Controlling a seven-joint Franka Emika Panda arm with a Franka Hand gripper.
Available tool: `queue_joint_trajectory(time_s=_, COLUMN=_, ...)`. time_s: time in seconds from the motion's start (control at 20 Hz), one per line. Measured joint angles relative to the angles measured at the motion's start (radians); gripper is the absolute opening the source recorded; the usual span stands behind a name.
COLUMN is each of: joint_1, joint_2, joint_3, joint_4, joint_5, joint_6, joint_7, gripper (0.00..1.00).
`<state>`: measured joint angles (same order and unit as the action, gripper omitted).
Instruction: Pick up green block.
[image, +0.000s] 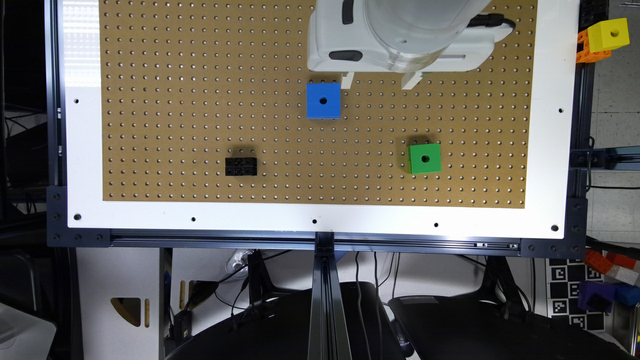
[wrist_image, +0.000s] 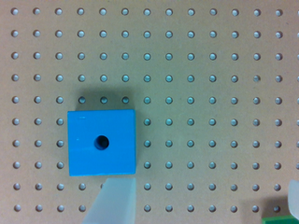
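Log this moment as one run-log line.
tool open, empty | over pegboard, beside blue cube | green block on board, not grasped | black brick apart

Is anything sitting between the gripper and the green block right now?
Nothing visible blocks the way. The gripper hangs open over bare pegboard, and the green block sits apart with only board between them. The blue block lies off to the exterior view's left, beside one finger, not on that line.
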<state>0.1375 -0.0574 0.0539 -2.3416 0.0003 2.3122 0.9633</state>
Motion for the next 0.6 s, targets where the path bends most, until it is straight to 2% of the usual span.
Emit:
queue_joint_trajectory(time_s=0.45, joint_1=0.000, joint_2=0.000, joint_3=0.000, joint_4=-0.002, joint_5=0.0000, joint_6=0.000, joint_7=0.000, gripper=1.00)
queue_joint_trajectory(time_s=0.6, joint_1=0.001, joint_2=0.003, joint_3=0.009, joint_4=0.008, joint_5=0.0016, joint_6=0.003, joint_7=0.001, gripper=1.00)
